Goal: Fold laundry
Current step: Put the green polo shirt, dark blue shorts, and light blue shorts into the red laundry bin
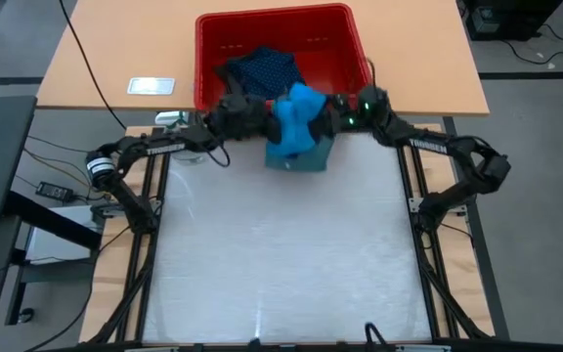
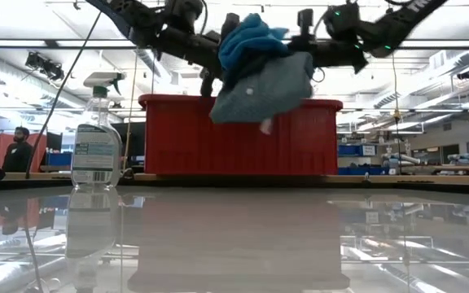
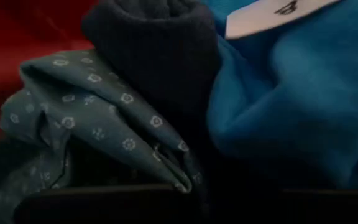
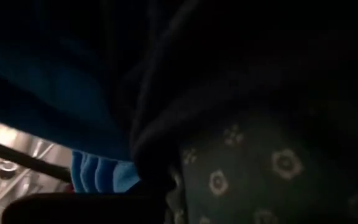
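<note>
At the table's left edge stands a clear spray bottle [image 2: 96, 134], on the white work surface's back left corner, near the red plastic bin [image 1: 213, 39]. Next comes the left gripper [image 1: 247, 115], raised above the bin's near rim, its fingers pinched together on a bunch of cloth; the left wrist view shows a grey-green shirt [image 3: 92, 118] with small pale flower prints, a dark navy small garment [image 3: 154, 56] and the bright blue garment [image 1: 296, 122] pressed together at its fingers, so which of them it grips I cannot tell. The blue piece and the grey-green shirt hang lifted in the air between both grippers, just over the bin's front wall and the edge of the white work surface [image 1: 281, 254]. A navy dotted piece [image 1: 267, 66] lies inside the bin behind them. The right gripper [image 1: 338, 112] is closed into the same bundle from the other side.
</note>
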Robot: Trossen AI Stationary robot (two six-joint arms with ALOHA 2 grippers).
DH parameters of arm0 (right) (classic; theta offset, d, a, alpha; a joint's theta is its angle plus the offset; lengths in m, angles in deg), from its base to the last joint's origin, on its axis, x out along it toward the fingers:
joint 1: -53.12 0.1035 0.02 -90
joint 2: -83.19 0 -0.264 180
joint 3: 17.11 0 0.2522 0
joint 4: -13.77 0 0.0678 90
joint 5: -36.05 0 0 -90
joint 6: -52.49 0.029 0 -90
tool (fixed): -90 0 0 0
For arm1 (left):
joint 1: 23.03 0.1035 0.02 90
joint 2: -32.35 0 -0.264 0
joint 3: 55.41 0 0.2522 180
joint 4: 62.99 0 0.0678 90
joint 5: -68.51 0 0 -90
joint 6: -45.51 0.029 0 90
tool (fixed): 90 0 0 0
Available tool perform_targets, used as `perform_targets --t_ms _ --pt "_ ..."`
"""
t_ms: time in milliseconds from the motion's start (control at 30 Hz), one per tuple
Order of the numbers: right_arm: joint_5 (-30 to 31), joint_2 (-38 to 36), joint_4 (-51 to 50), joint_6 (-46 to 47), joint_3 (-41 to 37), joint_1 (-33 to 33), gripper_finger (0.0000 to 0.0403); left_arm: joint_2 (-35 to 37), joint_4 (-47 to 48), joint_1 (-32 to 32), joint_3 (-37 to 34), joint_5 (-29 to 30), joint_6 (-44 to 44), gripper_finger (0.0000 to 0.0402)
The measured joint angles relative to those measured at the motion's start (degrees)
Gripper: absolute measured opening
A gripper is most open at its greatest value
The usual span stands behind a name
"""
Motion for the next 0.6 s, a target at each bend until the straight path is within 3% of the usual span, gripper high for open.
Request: perform_targets --t_ms 333,600 --pt "0.9 13.8 -6.8 -9.1 27.2 -6.8 0.0071 -0.8 12.1 11.2 17.1 2.0 15.6 0.0036" --pt "5.3 32.0 -17.5 -18.8 52.0 -13.0 0.0071 -10.8 12.3 21.2 26.6 3.3 19.2 0.0036"
